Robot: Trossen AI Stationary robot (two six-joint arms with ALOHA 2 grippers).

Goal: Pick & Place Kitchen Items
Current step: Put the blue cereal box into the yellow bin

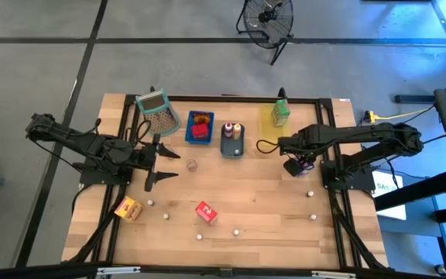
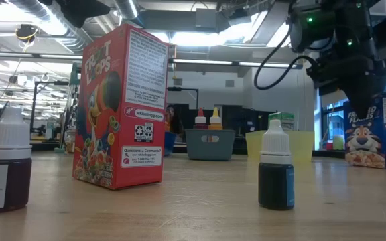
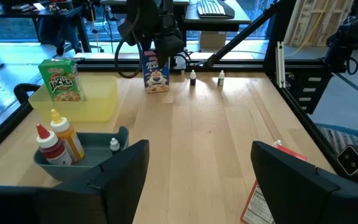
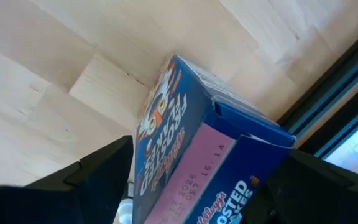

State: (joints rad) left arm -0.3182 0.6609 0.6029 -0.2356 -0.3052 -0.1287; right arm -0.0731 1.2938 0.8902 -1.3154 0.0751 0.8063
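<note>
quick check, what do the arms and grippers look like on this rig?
Both arms are matte black, jointed links with black cables looped alongside. The left gripper has two long tapered black fingers, broad and flat up close. The right gripper looks blocky; green status lights glow on its arm.

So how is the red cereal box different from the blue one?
The red cereal box is red and stands alone in the table's middle, with no claw near it. The blue cereal box is blue and stands by the right edge, right under the right claw, whose open fingers straddle it. Both are upright cereal cartons.
</note>
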